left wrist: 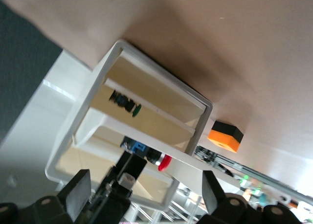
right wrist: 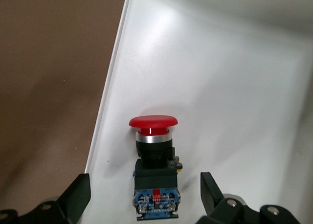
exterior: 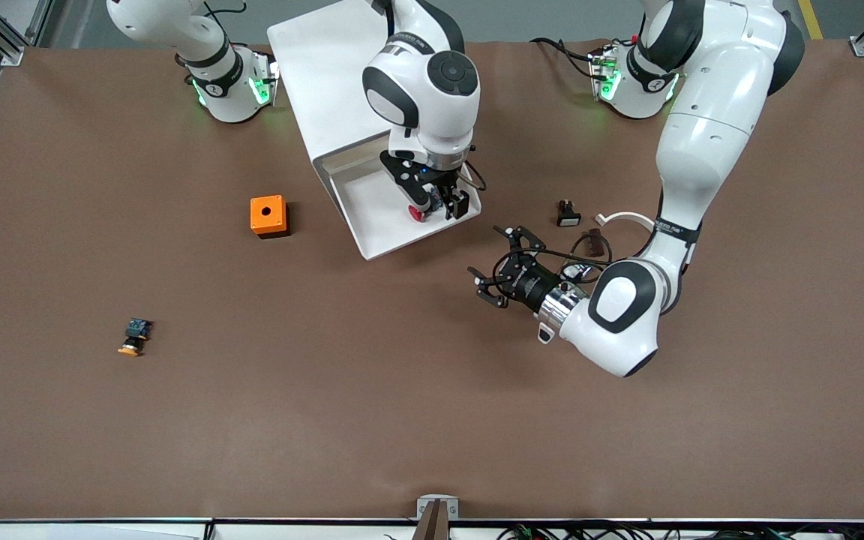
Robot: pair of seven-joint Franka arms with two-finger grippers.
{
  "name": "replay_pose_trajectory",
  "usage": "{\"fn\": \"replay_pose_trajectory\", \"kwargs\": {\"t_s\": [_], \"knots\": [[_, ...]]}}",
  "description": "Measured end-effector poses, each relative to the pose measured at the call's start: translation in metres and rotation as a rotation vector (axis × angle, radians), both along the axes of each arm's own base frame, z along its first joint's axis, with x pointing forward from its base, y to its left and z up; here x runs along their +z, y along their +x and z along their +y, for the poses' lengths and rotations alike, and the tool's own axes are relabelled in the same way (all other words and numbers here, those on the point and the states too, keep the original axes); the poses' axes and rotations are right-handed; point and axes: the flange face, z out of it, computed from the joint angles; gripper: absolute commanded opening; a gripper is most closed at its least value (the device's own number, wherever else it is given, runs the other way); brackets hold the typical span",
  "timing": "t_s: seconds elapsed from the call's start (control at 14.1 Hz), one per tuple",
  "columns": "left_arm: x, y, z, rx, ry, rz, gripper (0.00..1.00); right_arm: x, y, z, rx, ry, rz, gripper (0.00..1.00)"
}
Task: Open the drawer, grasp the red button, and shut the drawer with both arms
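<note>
The white cabinet [exterior: 327,82] stands between the arm bases, with its top drawer [exterior: 379,229] pulled out. The red-capped button [exterior: 416,214] lies on its side in the drawer tray [right wrist: 220,87]. My right gripper [exterior: 443,206] is down in the drawer, open, with a finger on each side of the button's [right wrist: 153,150] black-and-blue body and not closed on it. My left gripper [exterior: 503,270] is open and empty, well above the table beside the drawer's front, toward the left arm's end. Its view shows the cabinet's front [left wrist: 122,53], the button [left wrist: 165,161] and the right gripper.
An orange box with a hole [exterior: 268,216] sits beside the drawer toward the right arm's end. An orange-capped button [exterior: 133,337] lies nearer the front camera. Small black [exterior: 568,214], brown [exterior: 595,241] and white [exterior: 627,219] parts lie near the left arm. A green-capped part [left wrist: 126,102] lies in a lower drawer.
</note>
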Motion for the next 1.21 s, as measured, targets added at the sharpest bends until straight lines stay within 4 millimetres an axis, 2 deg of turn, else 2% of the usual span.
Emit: {"fn": "replay_pose_trajectory", "kwargs": {"t_s": [0.21, 0.35, 0.57, 0.78, 0.85, 0.99, 1.21], "knots": [[0.014, 0.007, -0.004, -0.118, -0.037, -0.228, 1.00, -0.002, 0.001, -0.001, 0.001, -0.002, -0.001, 0.86], [0.036, 0.016, -0.003, -0.183, -0.033, -0.387, 1.00, -0.002, 0.001, -0.002, 0.008, -0.001, -0.001, 0.80], [0.090, 0.026, 0.001, -0.260, 0.000, -0.597, 1.00, -0.002, 0.002, -0.002, 0.010, -0.001, -0.001, 0.78], [0.150, 0.020, -0.008, -0.367, 0.082, -0.784, 1.00, -0.002, 0.003, -0.003, 0.009, -0.001, -0.002, 0.61], [0.162, 0.013, -0.017, -0.429, 0.129, -0.834, 1.00, -0.002, 0.003, -0.003, 0.008, -0.001, -0.003, 0.55], [0.169, 0.001, -0.042, -0.529, 0.205, -0.930, 1.00, -0.002, 0.005, -0.004, 0.006, -0.002, -0.004, 0.36], [0.160, -0.004, -0.070, -0.553, 0.239, -1.045, 1.00, -0.002, 0.006, -0.004, 0.005, 0.000, -0.005, 0.07]]}}
